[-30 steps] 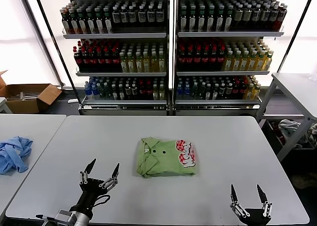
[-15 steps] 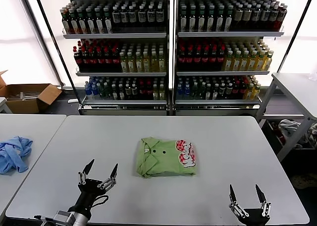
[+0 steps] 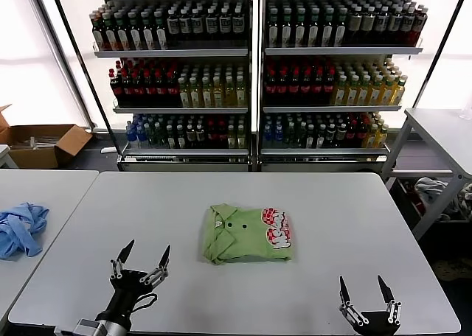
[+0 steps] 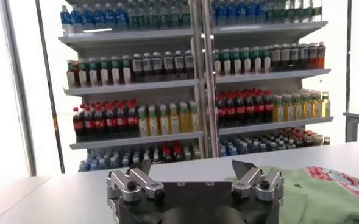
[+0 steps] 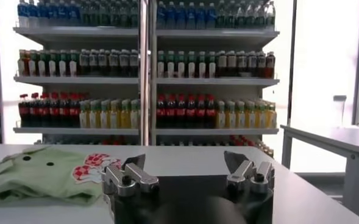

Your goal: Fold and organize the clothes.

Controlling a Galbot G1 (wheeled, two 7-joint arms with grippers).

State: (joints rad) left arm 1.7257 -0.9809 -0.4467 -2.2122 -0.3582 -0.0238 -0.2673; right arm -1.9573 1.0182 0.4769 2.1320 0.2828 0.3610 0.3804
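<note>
The T-shirt (image 3: 248, 233) lies folded at frame centre, folding apparently done; left gripper (image 3: 138, 260) and right gripper (image 3: 364, 291) hang released, empty, lower frame.

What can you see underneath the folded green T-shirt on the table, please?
The green T-shirt lies flat on the white table, folded, printed graphic facing up. Only tabletop shows around it. Its lower layers and whatever they cover are hidden.
</note>
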